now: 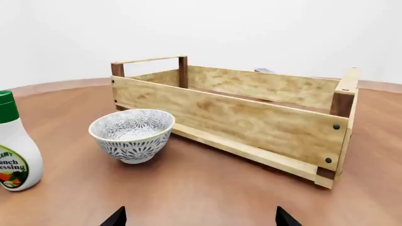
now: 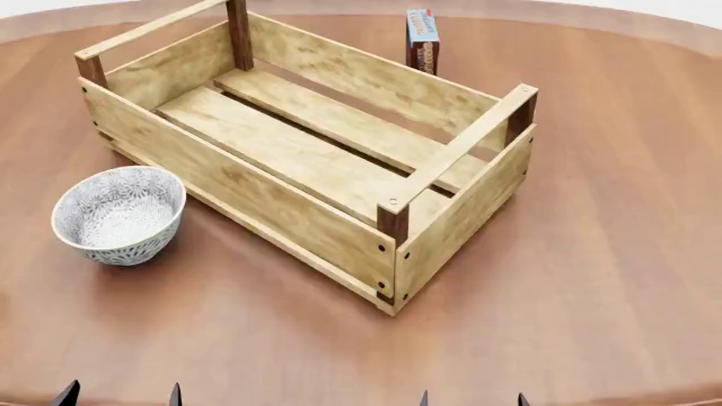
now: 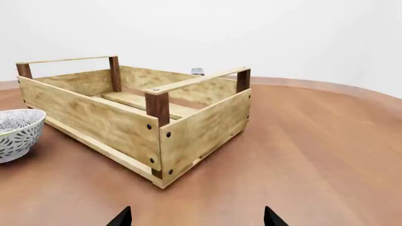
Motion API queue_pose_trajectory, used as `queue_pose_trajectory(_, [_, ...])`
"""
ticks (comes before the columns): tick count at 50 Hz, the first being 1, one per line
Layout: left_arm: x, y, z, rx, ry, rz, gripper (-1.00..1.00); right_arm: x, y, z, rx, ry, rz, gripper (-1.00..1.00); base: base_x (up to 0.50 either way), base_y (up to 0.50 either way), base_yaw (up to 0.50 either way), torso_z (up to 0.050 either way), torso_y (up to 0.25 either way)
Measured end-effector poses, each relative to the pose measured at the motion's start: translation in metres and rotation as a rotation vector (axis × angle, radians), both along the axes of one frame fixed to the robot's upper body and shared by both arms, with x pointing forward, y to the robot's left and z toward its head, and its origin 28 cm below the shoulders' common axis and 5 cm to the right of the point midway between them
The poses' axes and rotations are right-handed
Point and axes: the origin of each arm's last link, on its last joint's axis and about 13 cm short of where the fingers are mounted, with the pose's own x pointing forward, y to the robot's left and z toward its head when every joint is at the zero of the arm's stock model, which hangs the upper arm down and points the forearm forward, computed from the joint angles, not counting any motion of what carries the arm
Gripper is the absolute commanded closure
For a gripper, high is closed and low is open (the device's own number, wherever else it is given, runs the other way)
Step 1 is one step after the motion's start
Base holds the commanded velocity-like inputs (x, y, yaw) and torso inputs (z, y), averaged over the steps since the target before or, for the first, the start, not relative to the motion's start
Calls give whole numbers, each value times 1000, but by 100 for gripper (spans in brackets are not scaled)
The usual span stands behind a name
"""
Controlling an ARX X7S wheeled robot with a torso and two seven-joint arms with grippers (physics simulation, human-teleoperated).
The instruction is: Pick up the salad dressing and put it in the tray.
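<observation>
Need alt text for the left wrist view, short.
A white salad dressing bottle with a green cap stands at the frame's edge on a round wooden table, apart from a small patterned bowl. Behind the bowl sits a large empty light-wood slatted tray. The left end effector shows only as two dark fingertips, spread open, holding nothing.

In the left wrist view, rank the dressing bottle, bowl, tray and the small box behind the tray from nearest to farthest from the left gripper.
1. Salad dressing bottle, at the frame's edge, and bowl: too close to call.
2. Tray, beyond the bowl.
3. Small box, barely showing over the tray's back wall.
</observation>
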Motion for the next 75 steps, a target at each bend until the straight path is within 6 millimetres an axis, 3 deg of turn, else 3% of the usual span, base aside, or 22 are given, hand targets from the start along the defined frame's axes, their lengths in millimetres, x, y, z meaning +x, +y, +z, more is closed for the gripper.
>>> queue_pose_trajectory(23, [-1, 0, -1, -3, -5, 0, -100, -1, 1, -2, -9, -1, 6, -100, 0, 0, 0, 0, 0])
queue_pose_trajectory(62, [-2, 0, -1, -8, -6, -3, -100, -2, 2, -2, -20, -8, 11, -100, 0, 495, 0, 0, 0])
queue_pose_trajectory(75, [-1, 0, -3, 42, 11, 12, -100, -2, 4, -2, -42, -4, 26, -100, 116, 0, 0, 0, 0])
